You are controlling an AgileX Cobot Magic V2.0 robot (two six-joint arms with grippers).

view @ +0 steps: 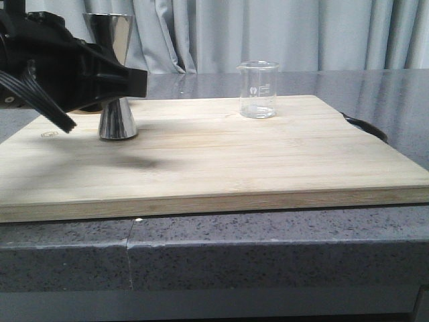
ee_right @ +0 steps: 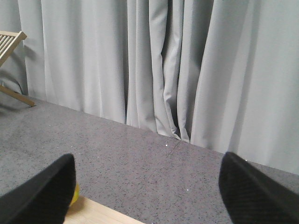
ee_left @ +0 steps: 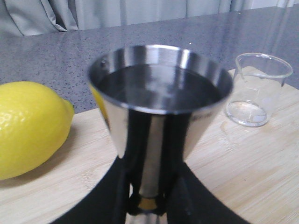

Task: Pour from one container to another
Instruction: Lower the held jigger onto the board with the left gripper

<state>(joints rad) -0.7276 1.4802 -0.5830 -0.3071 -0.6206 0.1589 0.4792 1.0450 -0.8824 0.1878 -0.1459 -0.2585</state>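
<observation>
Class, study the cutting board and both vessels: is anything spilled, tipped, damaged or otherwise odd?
Nothing stands out. The jigger stands upright on the wooden board at the left end effector, and the beaker stands upright farther right. No spill shows on the board. A lemon lies beside the jigger.

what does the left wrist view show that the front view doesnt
Only the left wrist view shows the lemon beside the jigger and the dark inside of the jigger's top cup. Only the front view shows the jigger's base standing on the wooden board, the board's front edge and the stone counter below it. Both show the jigger at the left gripper and the glass beaker standing apart on the board.
</observation>
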